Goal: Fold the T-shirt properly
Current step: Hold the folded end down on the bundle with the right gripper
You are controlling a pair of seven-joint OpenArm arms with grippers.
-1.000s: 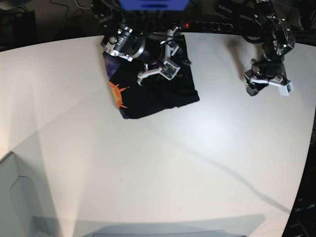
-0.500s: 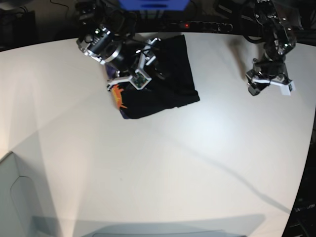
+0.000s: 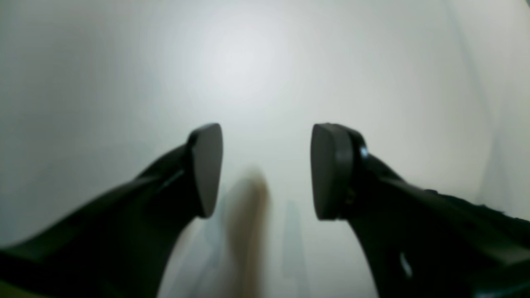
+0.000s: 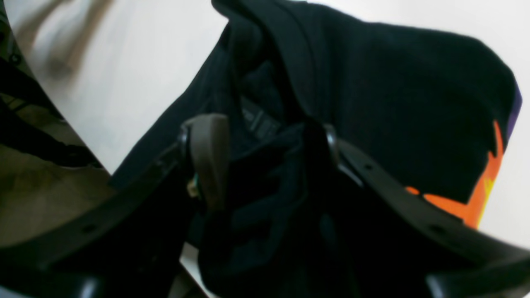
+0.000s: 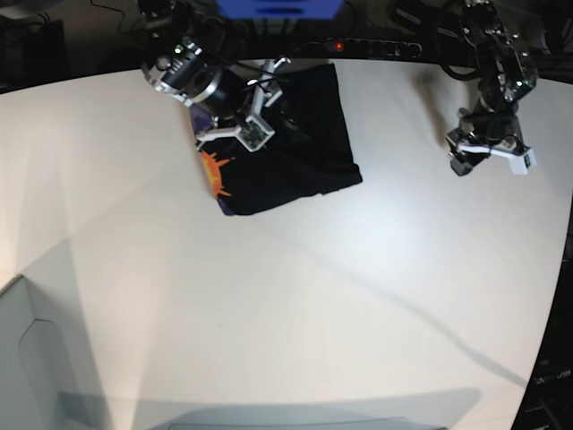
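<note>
Folded shirt [image 5: 295, 148] near the white table's [image 5: 295, 296] far edge.
Right gripper [image 4: 265, 161] gapes over cloth, gripping nothing; left gripper [image 3: 265, 169] gapes, empty.

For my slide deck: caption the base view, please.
Folded black T-shirt lies on white table; right gripper open above it, left gripper open aside.

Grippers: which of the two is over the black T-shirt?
The right gripper, on the base view's left, hangs open over the folded black cloth T-shirt with the orange sunburst print. The left gripper is open over bare white table.
</note>
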